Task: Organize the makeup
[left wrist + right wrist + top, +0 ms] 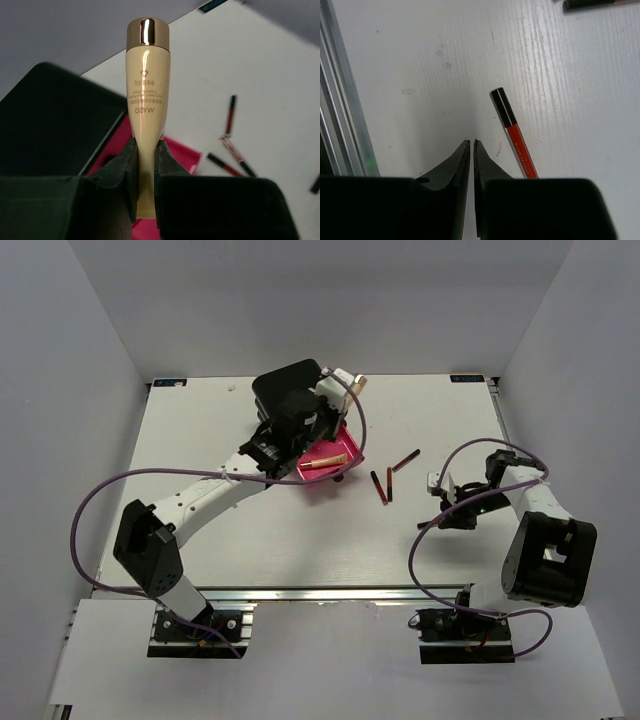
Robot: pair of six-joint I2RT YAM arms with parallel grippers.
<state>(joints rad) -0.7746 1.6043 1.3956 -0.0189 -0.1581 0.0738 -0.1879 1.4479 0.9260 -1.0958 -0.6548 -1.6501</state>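
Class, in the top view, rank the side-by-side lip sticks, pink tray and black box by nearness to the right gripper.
1. Lip sticks, just left of the right gripper.
2. Pink tray, farther left, mid-table.
3. Black box, back left.

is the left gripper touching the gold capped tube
Touching. The left wrist view shows the left gripper pinching the gold capped tube from both sides.

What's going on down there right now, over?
Left gripper shut on gold-capped tube. Right gripper shut, empty, beside red lip stick. Nothing seen in the way.
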